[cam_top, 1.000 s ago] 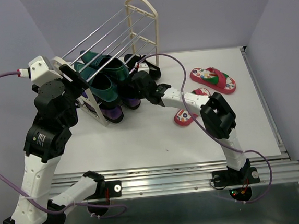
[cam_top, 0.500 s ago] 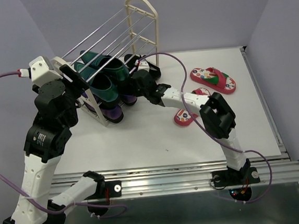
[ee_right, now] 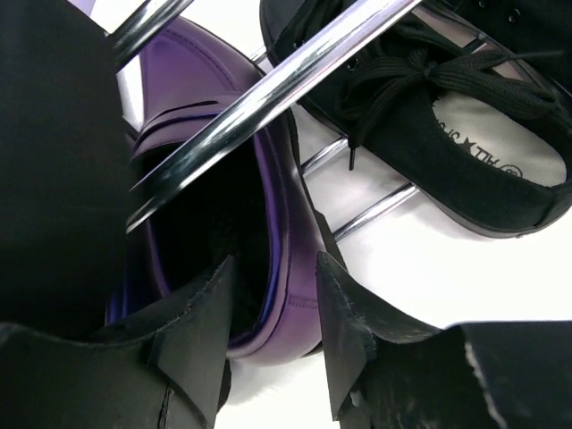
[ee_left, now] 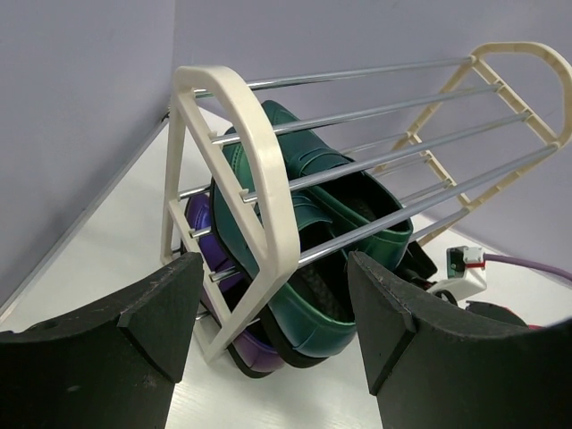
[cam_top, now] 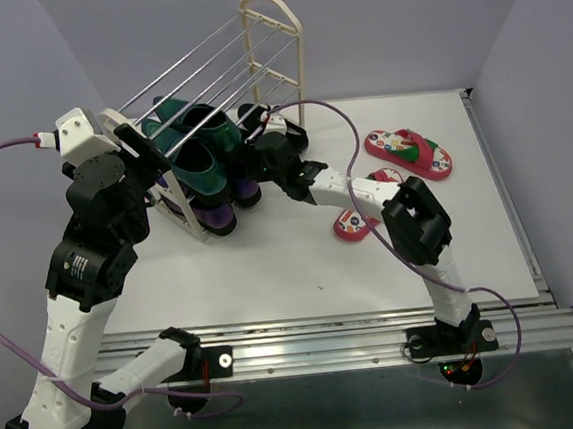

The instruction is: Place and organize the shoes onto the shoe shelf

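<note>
Purple loafer (ee_right: 299,234) rim in right gripper (ee_right: 275,273)

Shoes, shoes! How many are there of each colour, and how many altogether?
Green shoes: 2
Purple shoes: 2
Red flip-flops: 2
Black shoes: 1 that I can be sure of; more may be hidden
Total: 7 in view

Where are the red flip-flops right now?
In the top view, both red flip-flops lie on the table, right of the shoe shelf; the right arm partly covers the nearer one.
</note>
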Robot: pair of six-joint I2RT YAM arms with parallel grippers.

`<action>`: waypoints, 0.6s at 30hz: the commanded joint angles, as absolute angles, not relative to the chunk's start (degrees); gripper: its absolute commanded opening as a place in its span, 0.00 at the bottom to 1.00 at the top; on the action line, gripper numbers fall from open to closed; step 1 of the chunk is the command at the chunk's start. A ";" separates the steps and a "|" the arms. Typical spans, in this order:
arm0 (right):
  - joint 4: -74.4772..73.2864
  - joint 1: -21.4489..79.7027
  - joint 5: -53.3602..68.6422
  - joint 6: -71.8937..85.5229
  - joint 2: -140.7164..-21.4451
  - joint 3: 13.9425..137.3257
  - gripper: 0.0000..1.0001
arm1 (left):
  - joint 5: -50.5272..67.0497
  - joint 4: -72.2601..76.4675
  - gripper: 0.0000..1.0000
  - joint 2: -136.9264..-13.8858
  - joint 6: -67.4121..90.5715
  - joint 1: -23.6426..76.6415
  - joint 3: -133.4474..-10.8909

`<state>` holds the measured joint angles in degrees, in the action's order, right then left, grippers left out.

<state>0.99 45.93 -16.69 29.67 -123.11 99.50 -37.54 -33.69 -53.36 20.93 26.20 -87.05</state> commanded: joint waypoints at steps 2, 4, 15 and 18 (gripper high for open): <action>7.12 45.97 -16.17 29.97 -115.23 96.52 0.48 | -37.44 -31.47 0.76 -52.38 21.09 26.28 -87.45; 7.12 45.97 -16.96 29.62 -111.91 94.49 0.52 | -37.35 -31.29 0.76 -52.56 21.18 26.28 -87.28; -4.12 40.88 -29.43 26.10 -93.82 77.19 0.64 | -36.74 -29.01 0.76 -53.88 20.39 26.28 -86.22; -7.28 35.62 -31.10 27.07 -85.73 68.58 0.64 | -36.65 -28.31 0.76 -54.05 19.95 26.28 -86.22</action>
